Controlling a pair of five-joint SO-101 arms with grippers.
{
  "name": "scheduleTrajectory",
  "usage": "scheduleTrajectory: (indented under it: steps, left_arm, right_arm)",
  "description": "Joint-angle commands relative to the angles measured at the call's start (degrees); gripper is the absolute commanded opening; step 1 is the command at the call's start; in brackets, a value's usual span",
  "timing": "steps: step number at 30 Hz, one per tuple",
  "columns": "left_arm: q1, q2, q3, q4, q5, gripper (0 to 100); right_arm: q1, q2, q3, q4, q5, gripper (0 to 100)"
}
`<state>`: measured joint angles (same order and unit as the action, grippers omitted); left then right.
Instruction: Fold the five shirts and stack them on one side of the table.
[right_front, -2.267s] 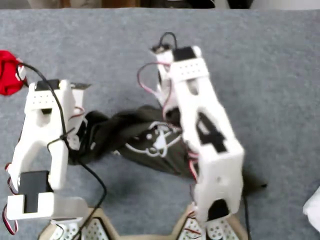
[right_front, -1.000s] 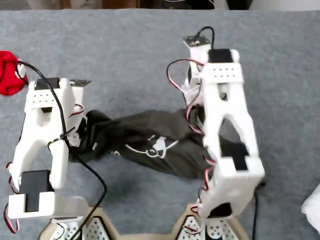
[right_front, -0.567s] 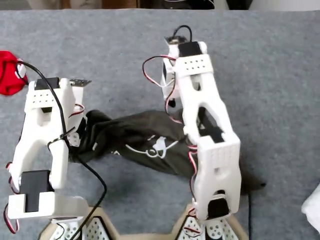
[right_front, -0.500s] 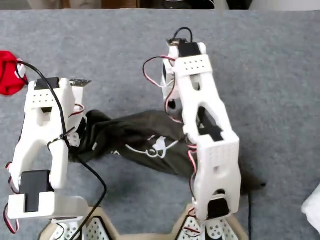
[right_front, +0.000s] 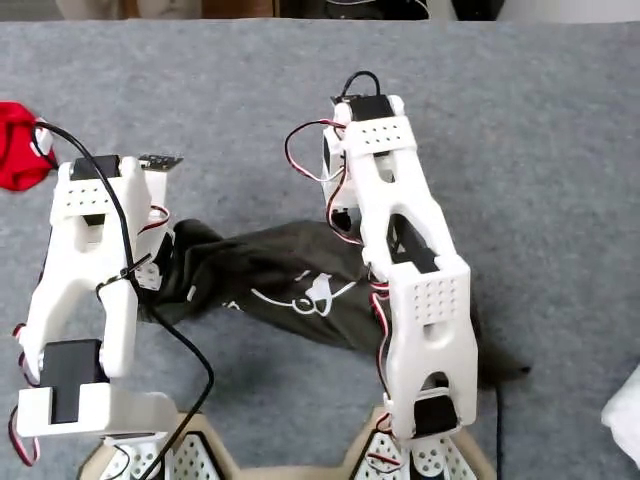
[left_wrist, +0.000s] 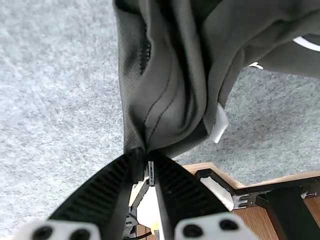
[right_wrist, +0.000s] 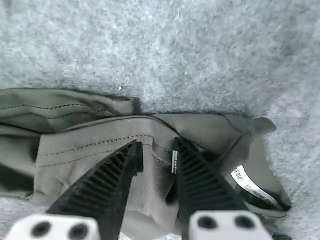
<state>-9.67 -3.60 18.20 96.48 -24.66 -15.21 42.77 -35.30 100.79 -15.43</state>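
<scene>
Pinching a bunched hem of the dark shirt in the left gripper, jaws closed on cloth; crumpled on the table between both arms. Farther out, poised at its other end with the right gripper, jaws narrowly parted, nothing firmly caught. Risks grabbing several layers at once and spreading it twisted. Against a second ago, turned the right gripper at the wrist.

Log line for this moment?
left gripper shut on dark shirt edge | right gripper at a stitched edge | shirt bunched, unfolded
</scene>
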Motion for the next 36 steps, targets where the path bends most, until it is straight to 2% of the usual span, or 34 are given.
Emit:
scheduleTrajectory:
  steps: [1, 7, 16, 23, 25, 31, 36]
  left_arm:
    - [-0.5, -1.8, -1.8, -0.4, -0.3, 2]
    - [-0.5, -1.8, -1.8, -0.4, -0.3, 2]
    - [-0.6, -1.8, -1.8, -0.4, -0.3, 2]
    - [-0.6, -2.3, -3.0, -1.2, 0.3, 2]
    - [-0.8, -2.4, -4.4, -2.2, 2.7, 2]
    - [-1.8, -2.4, -16.4, -2.2, 8.7, 2]
    - [-1.8, -2.4, -32.9, 2.6, 12.3, 2]
  right_arm:
    - [1.0, -0.1, -2.5, 0.9, -0.3, 10.9]
    - [1.1, 0.0, -2.3, 0.8, -0.3, 3.2]
    - [2.7, -1.7, -4.6, 1.0, -0.2, 0.5]
    - [6.5, -12.0, -10.4, 1.0, 1.8, 0.5]
    - [7.5, -15.7, -12.4, 1.0, 2.4, 0.5]
    - [9.2, -26.2, -18.6, 0.9, 5.5, 0.5]
    - [10.9, -33.2, -25.0, 0.5, 6.0, 0.5]
